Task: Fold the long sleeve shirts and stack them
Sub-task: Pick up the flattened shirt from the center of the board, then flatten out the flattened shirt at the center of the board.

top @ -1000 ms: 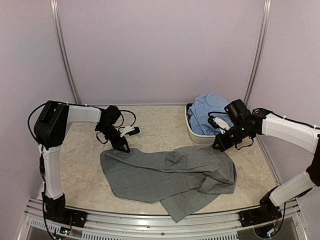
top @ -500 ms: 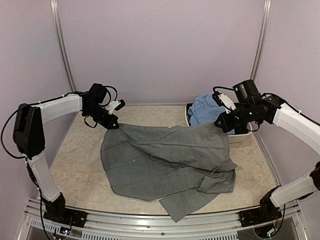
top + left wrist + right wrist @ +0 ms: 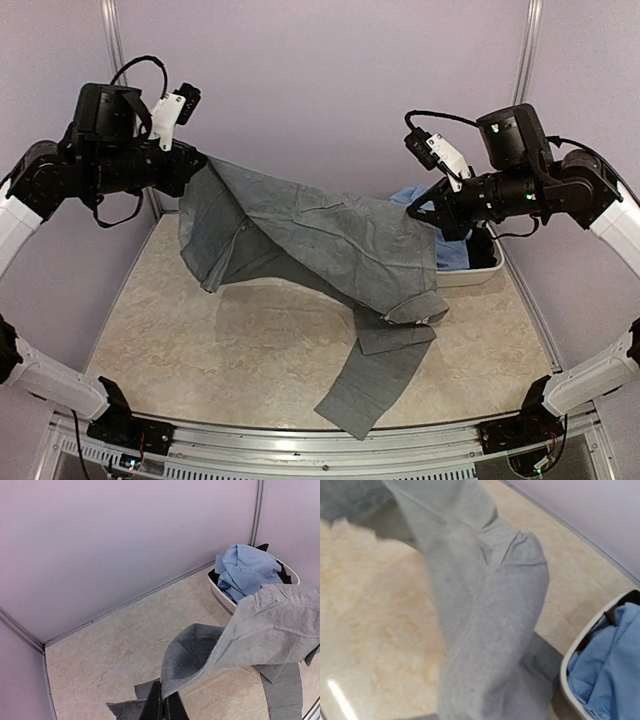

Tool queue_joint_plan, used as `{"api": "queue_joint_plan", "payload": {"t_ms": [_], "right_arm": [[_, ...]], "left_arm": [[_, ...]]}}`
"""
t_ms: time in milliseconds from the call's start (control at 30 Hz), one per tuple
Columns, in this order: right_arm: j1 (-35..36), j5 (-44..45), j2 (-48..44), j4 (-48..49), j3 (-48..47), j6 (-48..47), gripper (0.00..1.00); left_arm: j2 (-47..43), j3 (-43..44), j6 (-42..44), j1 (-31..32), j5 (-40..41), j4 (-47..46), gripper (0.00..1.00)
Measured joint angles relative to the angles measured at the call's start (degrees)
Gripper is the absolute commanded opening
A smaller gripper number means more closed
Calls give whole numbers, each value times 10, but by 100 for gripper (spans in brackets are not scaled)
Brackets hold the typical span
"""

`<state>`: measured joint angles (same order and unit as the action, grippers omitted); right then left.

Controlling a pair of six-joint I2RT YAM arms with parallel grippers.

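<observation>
The slate grey long sleeve shirt (image 3: pixel 310 235) hangs stretched in the air between both arms, one sleeve (image 3: pixel 365 390) trailing down to the table near the front edge. My left gripper (image 3: pixel 197 165) is shut on the shirt's upper left edge; in the left wrist view the dark fingers (image 3: pixel 164 702) pinch a grey hem (image 3: pixel 200 655). My right gripper (image 3: pixel 428 212) is shut on the shirt's right end. In the right wrist view grey cloth (image 3: pixel 490 630) hides the fingers. The light blue shirt (image 3: pixel 455 255) lies bunched in the white basin (image 3: pixel 482 272).
The basin (image 3: pixel 220 592) stands at the back right by the wall, the blue shirt (image 3: pixel 245 570) heaped above its rim. The basin's rim (image 3: pixel 568 666) sits close beside the hanging cloth. Lilac walls and metal posts enclose the beige table (image 3: pixel 200 340).
Both arms have risen and spread apart, lifting the grey shirt from lying flat on the table into the air. Only one sleeve still touches the surface.
</observation>
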<state>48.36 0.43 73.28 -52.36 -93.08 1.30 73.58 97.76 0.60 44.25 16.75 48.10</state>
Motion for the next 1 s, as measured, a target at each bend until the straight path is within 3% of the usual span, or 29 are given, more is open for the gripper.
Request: {"api": "queue_joint_plan", "payload": {"t_ms": [200, 300, 467, 600, 700, 767, 900, 1000], "right_arm": [[11, 26, -17, -32, -63, 0, 0], [10, 62, 28, -31, -124, -20, 0], [-42, 105, 183, 3, -263, -74, 0], [-98, 112, 336, 46, -407, -131, 0], [-115, 127, 403, 99, -480, -180, 0], [-119, 130, 409, 139, -486, -203, 0], [-118, 123, 378, 216, -486, -233, 0], [-115, 108, 339, 255, -486, -244, 0]], "left_arm": [[-83, 30, -54, 1, 125, 74, 0], [-75, 51, -54, -40, 147, 78, 0], [26, 96, -30, -223, 94, 48, 0], [184, 220, -16, -325, 19, 44, 0], [291, 346, -9, -352, -13, 36, 0], [315, 374, -7, -359, -26, 24, 0], [291, 385, -5, -362, -52, -6, 0], [225, 385, -8, -363, -88, -37, 0]]}}
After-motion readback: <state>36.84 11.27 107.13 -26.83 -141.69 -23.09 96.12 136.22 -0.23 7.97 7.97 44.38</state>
